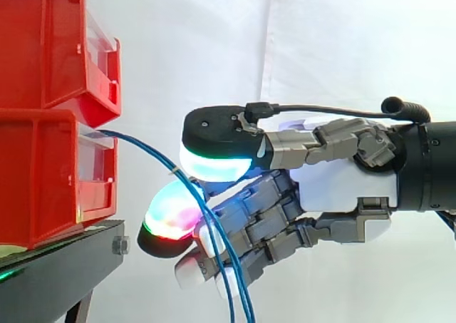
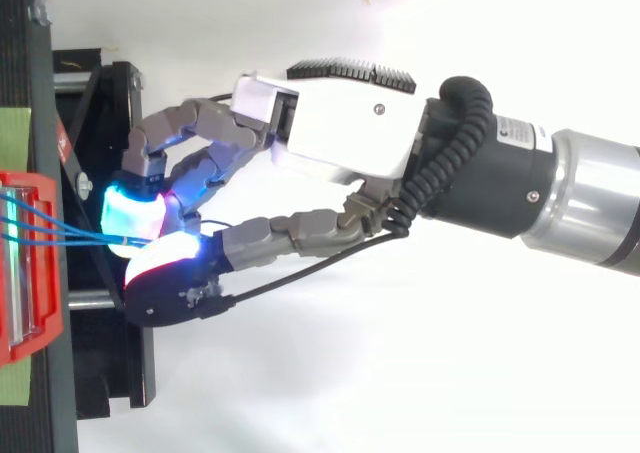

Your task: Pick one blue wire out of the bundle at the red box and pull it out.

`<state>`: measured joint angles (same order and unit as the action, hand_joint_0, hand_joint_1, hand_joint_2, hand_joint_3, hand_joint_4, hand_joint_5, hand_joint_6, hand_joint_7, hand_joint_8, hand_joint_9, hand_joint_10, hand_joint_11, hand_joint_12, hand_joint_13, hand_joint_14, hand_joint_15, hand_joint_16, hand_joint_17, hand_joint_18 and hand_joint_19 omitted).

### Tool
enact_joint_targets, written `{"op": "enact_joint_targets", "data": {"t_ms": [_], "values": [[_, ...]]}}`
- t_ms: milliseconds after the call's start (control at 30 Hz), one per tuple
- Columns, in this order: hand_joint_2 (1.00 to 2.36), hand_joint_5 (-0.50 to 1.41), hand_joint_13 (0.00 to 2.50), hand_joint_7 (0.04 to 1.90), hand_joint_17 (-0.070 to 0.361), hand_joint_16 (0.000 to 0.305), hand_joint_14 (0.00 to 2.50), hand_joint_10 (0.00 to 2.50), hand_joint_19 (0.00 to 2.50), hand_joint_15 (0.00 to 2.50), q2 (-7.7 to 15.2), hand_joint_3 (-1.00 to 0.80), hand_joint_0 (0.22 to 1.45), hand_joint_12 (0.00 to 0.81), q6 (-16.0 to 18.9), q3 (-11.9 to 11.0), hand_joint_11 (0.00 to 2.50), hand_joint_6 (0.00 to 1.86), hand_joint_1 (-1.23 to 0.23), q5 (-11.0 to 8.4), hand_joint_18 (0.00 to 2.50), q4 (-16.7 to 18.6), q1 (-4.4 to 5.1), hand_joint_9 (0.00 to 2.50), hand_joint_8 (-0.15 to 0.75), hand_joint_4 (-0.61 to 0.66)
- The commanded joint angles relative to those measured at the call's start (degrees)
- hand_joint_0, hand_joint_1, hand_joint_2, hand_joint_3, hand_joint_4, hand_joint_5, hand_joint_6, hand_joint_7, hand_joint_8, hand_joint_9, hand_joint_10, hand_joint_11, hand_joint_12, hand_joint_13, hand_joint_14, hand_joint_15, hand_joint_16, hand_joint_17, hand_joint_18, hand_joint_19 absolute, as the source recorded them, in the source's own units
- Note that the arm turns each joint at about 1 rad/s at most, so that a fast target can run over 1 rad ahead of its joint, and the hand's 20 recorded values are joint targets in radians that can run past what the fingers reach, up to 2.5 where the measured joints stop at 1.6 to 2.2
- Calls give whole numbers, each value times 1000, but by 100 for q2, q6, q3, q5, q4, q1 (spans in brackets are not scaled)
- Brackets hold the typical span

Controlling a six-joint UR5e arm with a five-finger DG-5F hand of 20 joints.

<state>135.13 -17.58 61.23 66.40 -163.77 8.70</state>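
Blue wires — pinched in the hand — leave the red box.

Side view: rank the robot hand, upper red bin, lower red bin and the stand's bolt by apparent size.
1. robot hand, possibly nearer the camera.
2. upper red bin and lower red bin: alike, both cropped at the edge.
3. bolt.

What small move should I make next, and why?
Probably draw the hand slowly away from the lower red bin: the blue wires run from its front into the hand and hang slack, so a short pull would test the hold.
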Motion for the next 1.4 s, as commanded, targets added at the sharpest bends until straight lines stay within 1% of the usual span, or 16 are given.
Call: {"op": "enact_joint_targets", "data": {"t_ms": [0,67,100,133,200,233,267,333,400,533,800,1033,1367], "values": [[1010,-157,800,826,106,47,11,9,523,423,-4,-352,601,411,0,3,808,778,-745,-13,753,12,-9,918,365,285],[1009,-156,801,830,107,47,11,7,522,421,-4,-361,596,410,-26,3,818,778,-752,-13,755,30,-9,919,366,281],[1009,-156,801,823,106,47,11,9,522,420,-4,-363,596,410,-52,-5,808,779,-752,14,755,170,-9,919,365,281],[1009,-155,801,824,107,47,11,7,522,420,-4,-364,595,410,-52,-5,809,779,-756,14,755,170,-9,918,366,286],[1010,-155,801,824,106,47,11,9,522,417,-4,-357,596,411,-61,-5,806,780,-765,14,756,329,-9,918,365,282],[1010,-155,802,836,106,47,11,7,522,413,-4,-345,602,412,-79,-5,818,783,-773,5,756,460,0,918,366,271],[1011,-156,801,833,106,47,11,10,521,416,-4,-337,605,411,-79,-5,815,791,-778,5,757,460,0,918,364,266],[1011,-159,802,855,106,47,13,10,513,415,-4,-322,607,411,-131,-5,810,797,-786,-30,760,636,26,916,365,259],[1012,-161,802,880,106,47,11,10,520,414,-4,-308,608,413,-175,-5,817,801,-792,-30,762,663,44,904,364,249],[1012,-177,800,841,106,47,11,6,510,416,-4,-308,614,412,-246,3,842,848,-807,-21,769,654,61,893,361,255],[1013,-180,798,814,106,47,11,8,518,421,-4,-303,611,409,-254,3,841,883,-814,-21,772,654,61,891,363,260],[1017,-182,802,850,106,47,11,8,518,413,-4,-202,605,410,-246,3,847,906,-791,-13,776,654,52,896,365,208],[1014,-175,859,864,120,53,11,2,479,409,-4,-34,614,443,-228,3,856,944,-786,-4,856,636,61,949,403,111]]}}
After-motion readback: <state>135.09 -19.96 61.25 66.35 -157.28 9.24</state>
